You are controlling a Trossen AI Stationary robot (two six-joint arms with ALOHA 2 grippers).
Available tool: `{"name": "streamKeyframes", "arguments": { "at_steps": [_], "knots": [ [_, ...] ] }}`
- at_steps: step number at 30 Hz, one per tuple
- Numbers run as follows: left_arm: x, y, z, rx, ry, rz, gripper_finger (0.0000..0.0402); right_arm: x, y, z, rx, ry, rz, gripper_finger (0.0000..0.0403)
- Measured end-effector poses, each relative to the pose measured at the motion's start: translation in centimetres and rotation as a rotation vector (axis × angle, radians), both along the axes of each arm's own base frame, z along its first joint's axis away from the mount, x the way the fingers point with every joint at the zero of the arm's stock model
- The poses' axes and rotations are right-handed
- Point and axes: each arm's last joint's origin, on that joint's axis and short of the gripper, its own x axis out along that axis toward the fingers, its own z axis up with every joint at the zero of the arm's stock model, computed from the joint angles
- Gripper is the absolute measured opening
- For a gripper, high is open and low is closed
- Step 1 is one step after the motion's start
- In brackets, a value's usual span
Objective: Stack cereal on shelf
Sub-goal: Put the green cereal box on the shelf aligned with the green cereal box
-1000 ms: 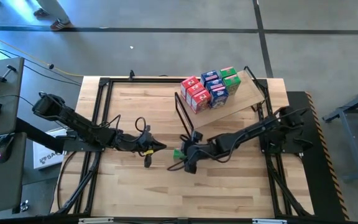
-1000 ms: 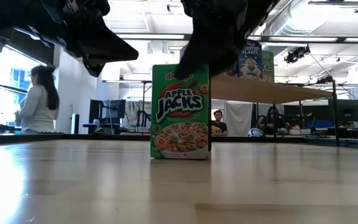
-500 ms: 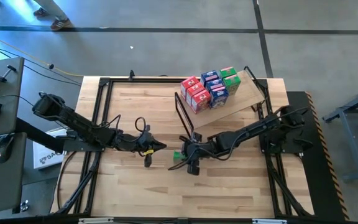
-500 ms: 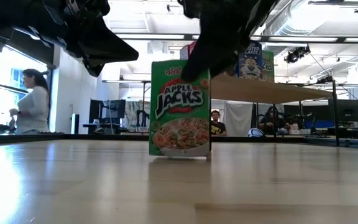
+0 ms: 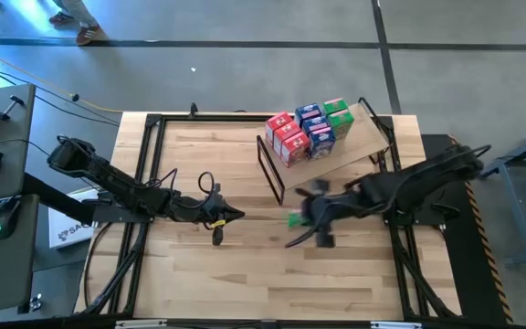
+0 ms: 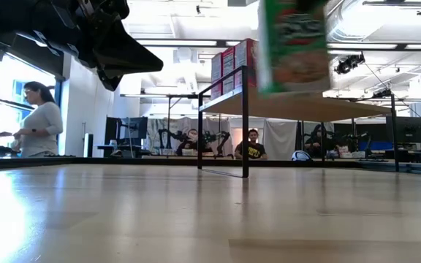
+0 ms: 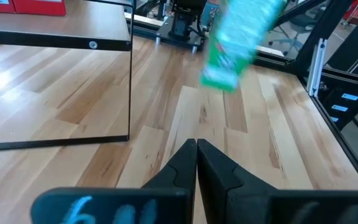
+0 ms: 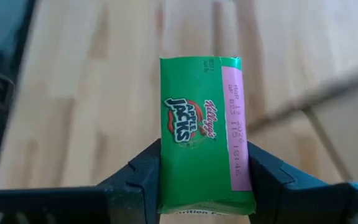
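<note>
**Supports and what rests on them**

Tabletop (image 5: 208, 274): light wood planks, edged by a black frame. Standing on it toward the far right corner is the shelf (image 5: 365, 137), a tilted plywood board on a thin black metal frame (image 6: 244, 120) whose legs meet the planks.

On the shelf board: a tight cluster of small cereal boxes (image 5: 306, 131), touching one another. Red ones sit at the frame end, blue in the middle, green at the far side. From table height, the red boxes (image 6: 232, 62) show side by side in a row, one high.
</note>
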Motion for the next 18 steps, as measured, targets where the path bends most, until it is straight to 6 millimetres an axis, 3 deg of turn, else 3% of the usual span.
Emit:
{"name": "streamKeyframes", "arguments": {
  "at_steps": [5,10,18],
  "knots": [
    [0.0,0.0,0.0,-0.001,-0.001,0.000,0.0005,-5.1,-1.5,2.2,-0.070,0.093,-0.074,0.0147],
    [0.0,0.0,0.0,-0.001,-0.001,0.002,0.0005,-9.6,-3.3,4.5,-0.114,0.061,-0.132,0.0147],
    [0.1,0.2,0.0,-0.007,-0.003,0.014,0.0005,-14.1,-7.2,6.6,-0.278,-0.004,-0.170,0.0147]
  ]
}}
